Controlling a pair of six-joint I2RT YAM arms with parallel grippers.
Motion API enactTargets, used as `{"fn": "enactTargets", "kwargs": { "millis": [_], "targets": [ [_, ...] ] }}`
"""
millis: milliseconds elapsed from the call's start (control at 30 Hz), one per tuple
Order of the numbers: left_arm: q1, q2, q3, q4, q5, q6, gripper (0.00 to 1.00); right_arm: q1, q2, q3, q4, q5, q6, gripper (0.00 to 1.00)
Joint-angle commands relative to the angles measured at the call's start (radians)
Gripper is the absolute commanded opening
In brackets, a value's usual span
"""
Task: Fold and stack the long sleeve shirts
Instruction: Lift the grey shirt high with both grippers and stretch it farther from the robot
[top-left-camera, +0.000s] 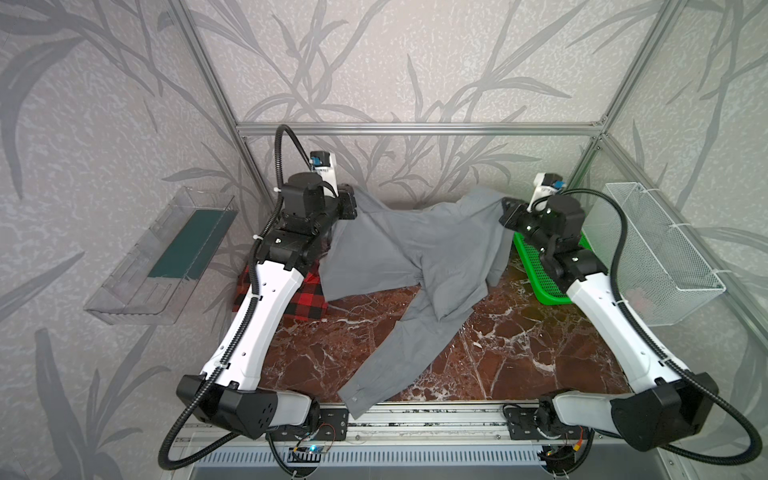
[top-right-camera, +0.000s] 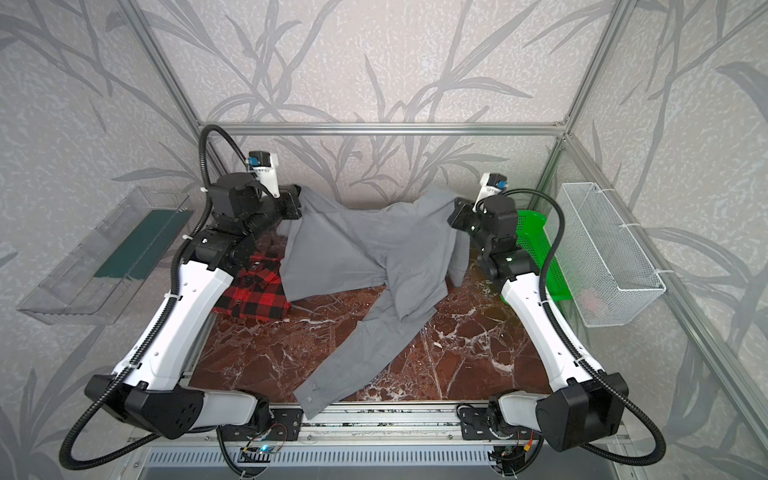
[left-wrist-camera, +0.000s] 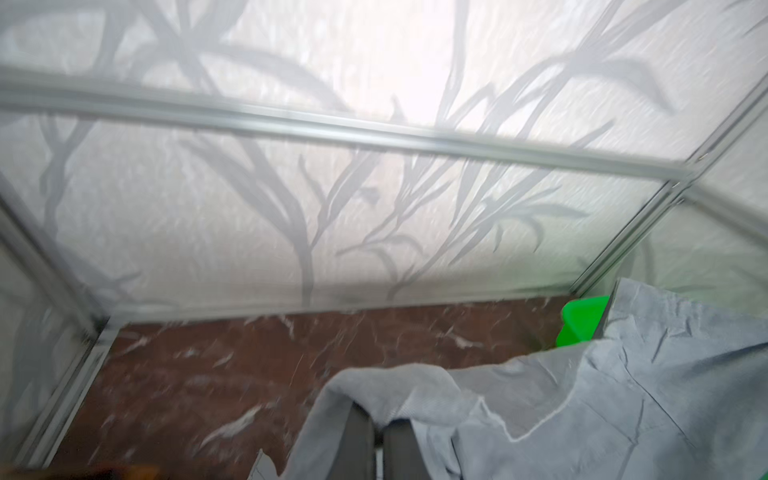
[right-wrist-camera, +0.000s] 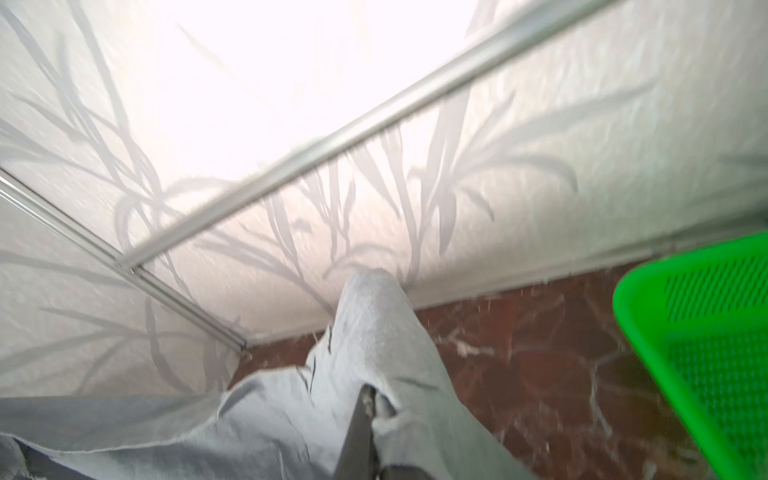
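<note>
The light gray long sleeve shirt (top-left-camera: 415, 249) (top-right-camera: 365, 249) hangs stretched between my two grippers at the back of the table, one sleeve trailing to the front edge. My left gripper (top-left-camera: 353, 203) (top-right-camera: 297, 203) is shut on its left corner; in the left wrist view the cloth (left-wrist-camera: 623, 407) drapes over the gripper (left-wrist-camera: 379, 419). My right gripper (top-left-camera: 505, 212) (top-right-camera: 453, 216) is shut on the right corner, and gray fabric (right-wrist-camera: 374, 332) wraps it (right-wrist-camera: 372, 399) in the right wrist view. The red-and-black plaid shirt (top-left-camera: 309, 297) (top-right-camera: 259, 291) lies folded under my left arm.
A green plastic basket (top-left-camera: 536, 270) (top-right-camera: 536, 241) (left-wrist-camera: 582, 320) (right-wrist-camera: 706, 332) sits at the right under my right arm. A clear bin (top-left-camera: 162, 257) hangs on the left wall, a white wire basket (top-left-camera: 660, 253) on the right. Brown marble tabletop (top-left-camera: 519, 353) shows in front.
</note>
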Motion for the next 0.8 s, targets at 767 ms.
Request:
{"fn": "enactTargets", "kwargs": {
  "millis": [767],
  "targets": [
    [-0.181, -0.146, 0.175, 0.469, 0.319, 0.267, 0.00, -0.091, 0.107, 1.019, -0.186, -0.633, 0.078, 0.00]
  ]
}}
